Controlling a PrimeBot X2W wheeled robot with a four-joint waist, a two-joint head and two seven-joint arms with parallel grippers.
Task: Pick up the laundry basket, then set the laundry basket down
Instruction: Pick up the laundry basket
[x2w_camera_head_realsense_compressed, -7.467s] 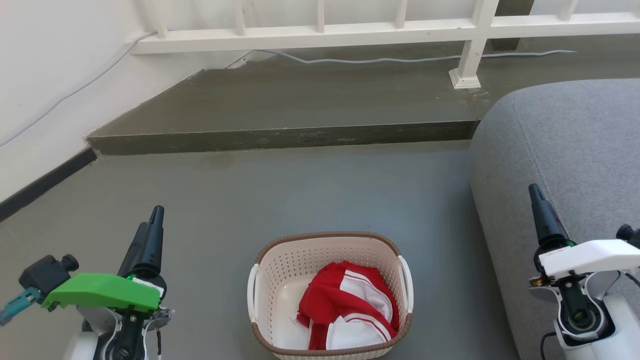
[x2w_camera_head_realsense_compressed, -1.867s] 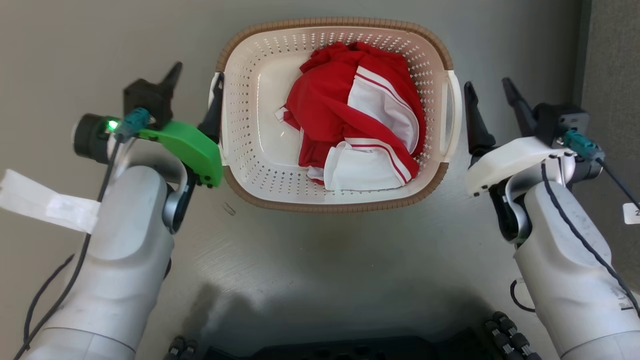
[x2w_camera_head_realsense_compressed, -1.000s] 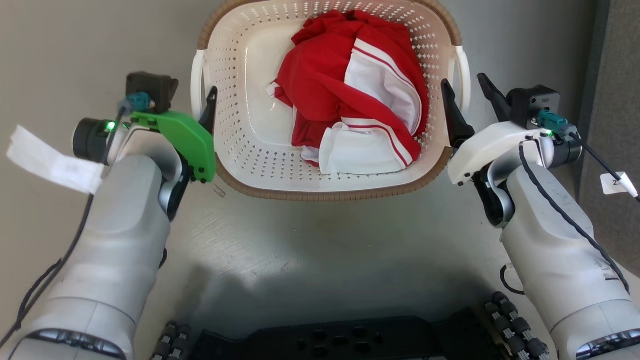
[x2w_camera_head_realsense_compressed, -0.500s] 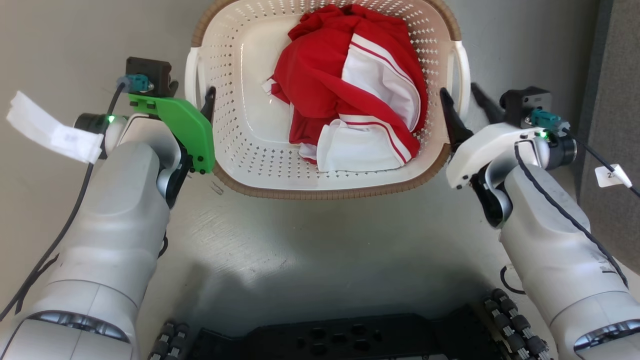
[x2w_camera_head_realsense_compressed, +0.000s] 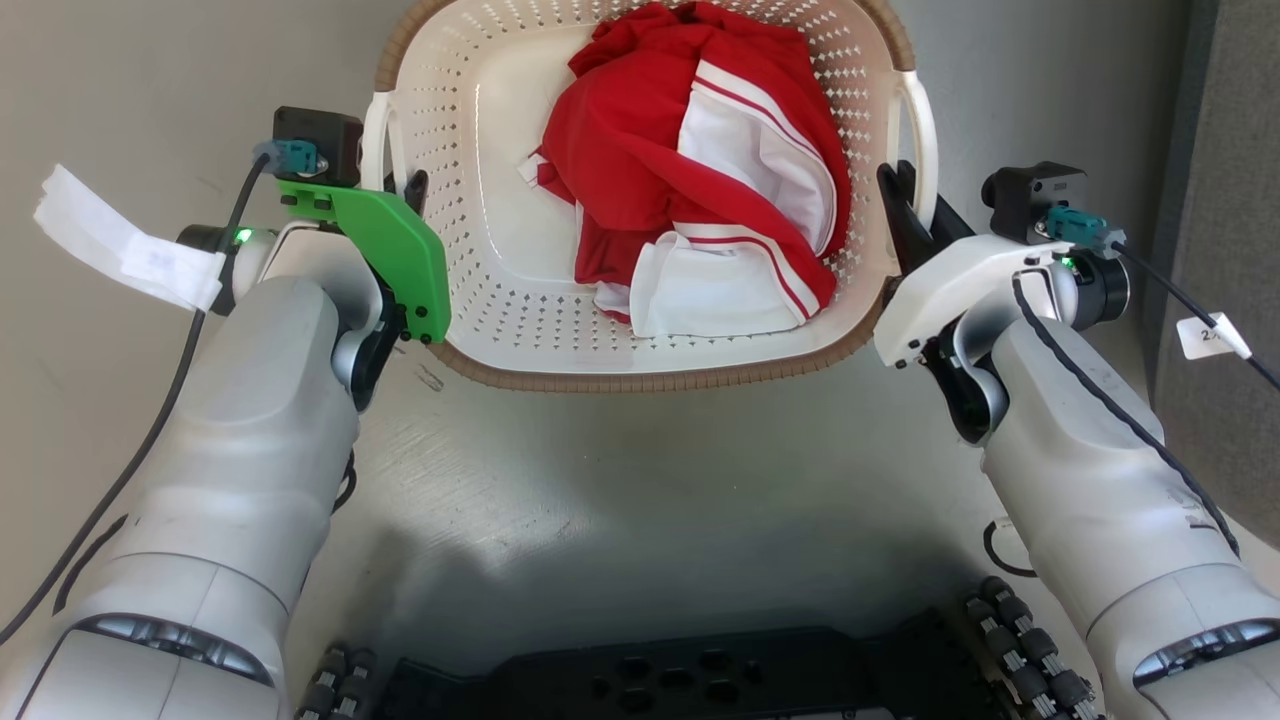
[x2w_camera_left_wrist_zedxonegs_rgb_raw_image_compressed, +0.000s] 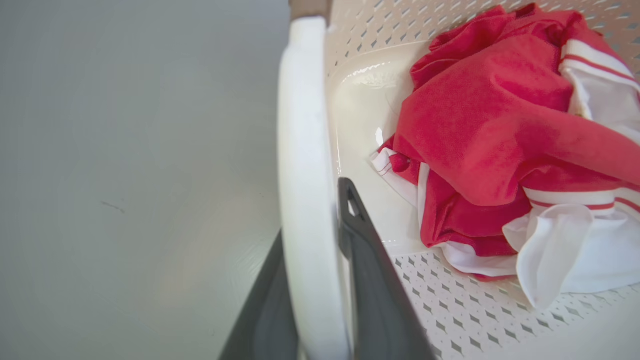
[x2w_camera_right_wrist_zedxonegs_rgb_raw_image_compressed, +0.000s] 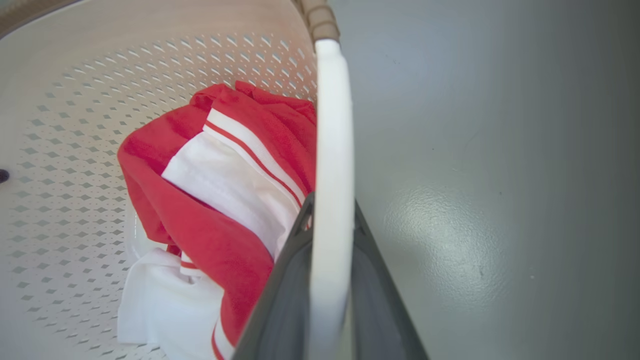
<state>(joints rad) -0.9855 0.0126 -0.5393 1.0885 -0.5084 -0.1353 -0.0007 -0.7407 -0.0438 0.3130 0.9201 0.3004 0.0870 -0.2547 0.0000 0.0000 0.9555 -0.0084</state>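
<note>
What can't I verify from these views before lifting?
Far rim of the laundry basket: cut off by head view's top edge.
Its underside: hidden by its own body.
Outer fingertip of the left end effector: behind the white handle, left wrist view.
Cable tag print: too small, head view.

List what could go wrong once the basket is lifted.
The left gripper and right gripper each pinch only a thin handle of the laundry basket; one could slip in the lift.
The red and white garment lies heaped toward the right side, so the basket may tilt that way.
</note>
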